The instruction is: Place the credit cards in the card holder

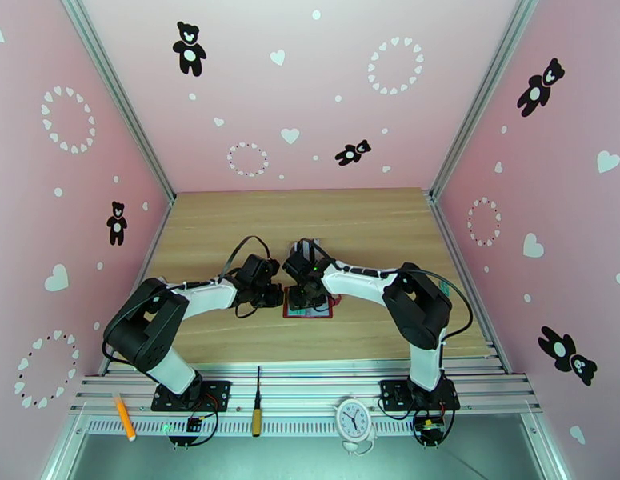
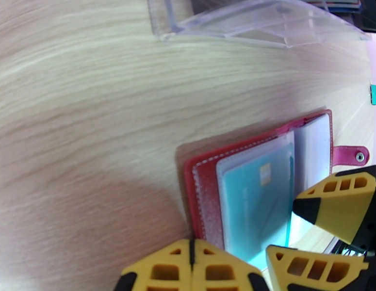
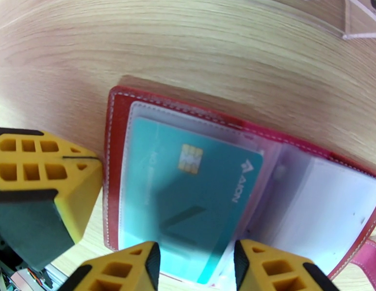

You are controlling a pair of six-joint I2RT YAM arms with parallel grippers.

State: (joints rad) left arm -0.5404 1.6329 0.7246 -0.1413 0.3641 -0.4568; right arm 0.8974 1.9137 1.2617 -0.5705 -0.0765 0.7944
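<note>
Card [image 3: 188,200] in teal runs off-frame inside right end effector [image 3: 194,255], grip unclear; left end effector [image 2: 190,263] clenched.

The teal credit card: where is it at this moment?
In the right wrist view the teal credit card lies on the left-hand page of the open card holder, its near end between the fingers of the right gripper.
</note>
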